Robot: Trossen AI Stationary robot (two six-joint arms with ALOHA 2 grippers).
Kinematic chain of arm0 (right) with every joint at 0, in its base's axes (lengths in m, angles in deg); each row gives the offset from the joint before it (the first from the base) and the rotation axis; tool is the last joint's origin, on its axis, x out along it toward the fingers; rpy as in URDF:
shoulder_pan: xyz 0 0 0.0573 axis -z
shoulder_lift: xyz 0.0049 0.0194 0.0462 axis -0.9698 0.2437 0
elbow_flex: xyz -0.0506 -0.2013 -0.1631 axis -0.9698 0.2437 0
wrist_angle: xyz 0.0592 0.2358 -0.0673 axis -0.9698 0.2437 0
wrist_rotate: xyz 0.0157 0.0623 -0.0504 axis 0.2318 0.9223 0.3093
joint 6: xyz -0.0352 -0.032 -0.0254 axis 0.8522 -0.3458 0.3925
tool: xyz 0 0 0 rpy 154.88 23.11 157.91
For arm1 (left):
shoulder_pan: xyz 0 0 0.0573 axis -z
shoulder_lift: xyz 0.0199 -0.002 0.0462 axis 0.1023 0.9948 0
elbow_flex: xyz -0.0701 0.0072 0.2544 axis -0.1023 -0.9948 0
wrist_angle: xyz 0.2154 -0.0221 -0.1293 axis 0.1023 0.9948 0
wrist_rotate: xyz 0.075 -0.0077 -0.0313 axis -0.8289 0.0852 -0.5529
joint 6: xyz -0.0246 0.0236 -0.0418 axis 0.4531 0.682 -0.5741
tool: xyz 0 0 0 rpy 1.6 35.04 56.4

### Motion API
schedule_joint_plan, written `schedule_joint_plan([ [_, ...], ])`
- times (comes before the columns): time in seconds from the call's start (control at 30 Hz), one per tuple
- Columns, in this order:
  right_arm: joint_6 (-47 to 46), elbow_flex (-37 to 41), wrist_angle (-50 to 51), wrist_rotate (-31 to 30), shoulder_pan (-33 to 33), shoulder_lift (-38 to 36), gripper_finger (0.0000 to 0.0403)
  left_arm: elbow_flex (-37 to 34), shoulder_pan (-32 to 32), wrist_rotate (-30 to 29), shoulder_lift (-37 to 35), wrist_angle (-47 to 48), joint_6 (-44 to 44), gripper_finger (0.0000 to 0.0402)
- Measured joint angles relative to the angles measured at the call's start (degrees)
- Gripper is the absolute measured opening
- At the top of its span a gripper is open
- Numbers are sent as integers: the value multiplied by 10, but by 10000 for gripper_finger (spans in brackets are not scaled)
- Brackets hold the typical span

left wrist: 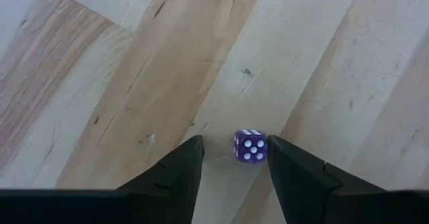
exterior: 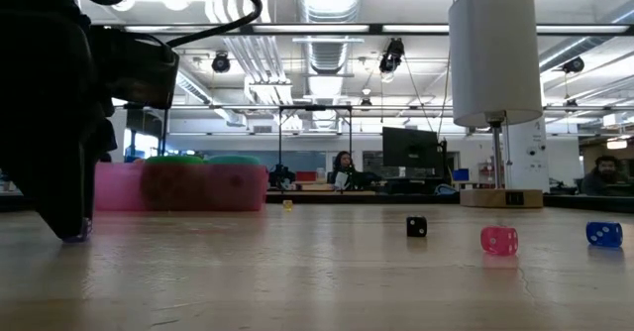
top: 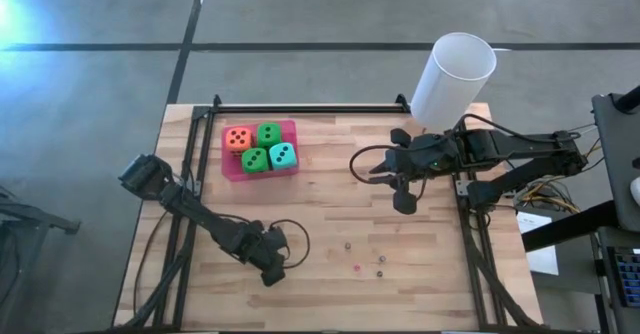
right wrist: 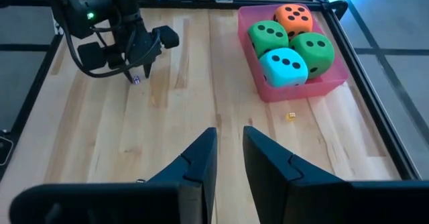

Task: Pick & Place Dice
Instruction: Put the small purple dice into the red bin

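Note:
Four foam dice, two green (top: 255,160), one teal (top: 283,155) and one orange (top: 239,139), lie together in a pink tray (top: 290,126) on the table's far left; the right wrist view shows them too, among them the teal one (right wrist: 284,67). My left gripper (top: 272,272) is low over the near middle of the table, open, pointing down. A tiny purple die (left wrist: 250,145) with white pips sits on the wood between its fingers (left wrist: 231,143). My right gripper (top: 378,169) hovers over the middle right, open by a narrow gap (right wrist: 229,133), holding nothing. My left gripper comes from above with one finger on each side of the tiny purple die (left wrist: 250,145), which rests on the table. The die lies close to one finger (left wrist: 276,153); I cannot tell whether they touch.
A lamp with a tall white shade (top: 452,79) stands at the far right by the right arm. Tiny dice lie on the near middle of the wood: black (exterior: 417,227), pink (exterior: 498,240), blue (exterior: 603,234). A tiny yellow one (right wrist: 291,117) is near the tray. People sit in the room beyond.

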Motion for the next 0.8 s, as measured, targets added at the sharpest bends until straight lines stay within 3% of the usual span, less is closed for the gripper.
schedule_joint_plan([
  [0.4, -2, 0, -7, 0, 0, 0, 84, -1, 0, 4, 0, -2, 20, 155],
  [0.8, -2, 0, -13, 0, 0, 0, 73, -2, 0, 3, 0, -1, 22, 70],
])
